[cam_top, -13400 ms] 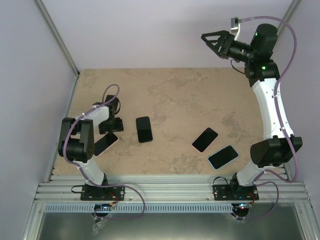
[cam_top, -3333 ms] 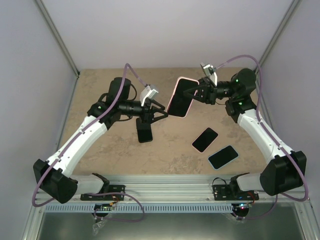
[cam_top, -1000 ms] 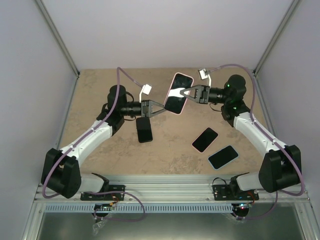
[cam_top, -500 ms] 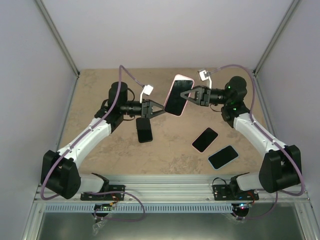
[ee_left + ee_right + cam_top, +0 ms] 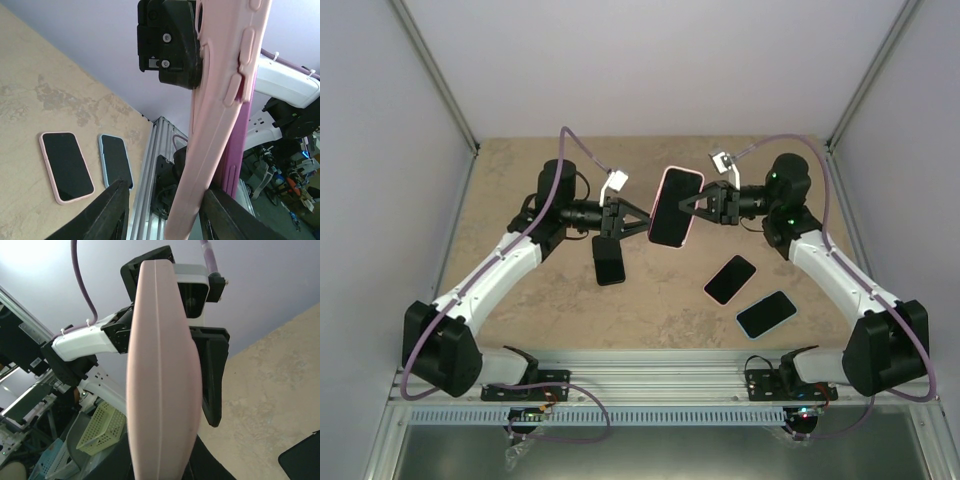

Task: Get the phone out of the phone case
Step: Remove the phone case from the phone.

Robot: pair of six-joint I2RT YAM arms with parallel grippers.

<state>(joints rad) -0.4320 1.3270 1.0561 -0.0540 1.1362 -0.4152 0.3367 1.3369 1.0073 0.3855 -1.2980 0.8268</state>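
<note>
Two arms raised, converging: left arm [image 5: 500, 268], left gripper [image 5: 642, 222] jaws parted; right arm [image 5: 832, 272], right gripper [image 5: 694, 205] clamped on phone [image 5: 674, 208].

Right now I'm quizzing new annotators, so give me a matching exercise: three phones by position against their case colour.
Phones:
1 phone in the air, held by the right hand
2 table phone nearest the right arm's base
3 table phone on the left arm's side

Colours:
A black
B pink
C light blue

Pairs: 1-B; 2-C; 3-A
</note>
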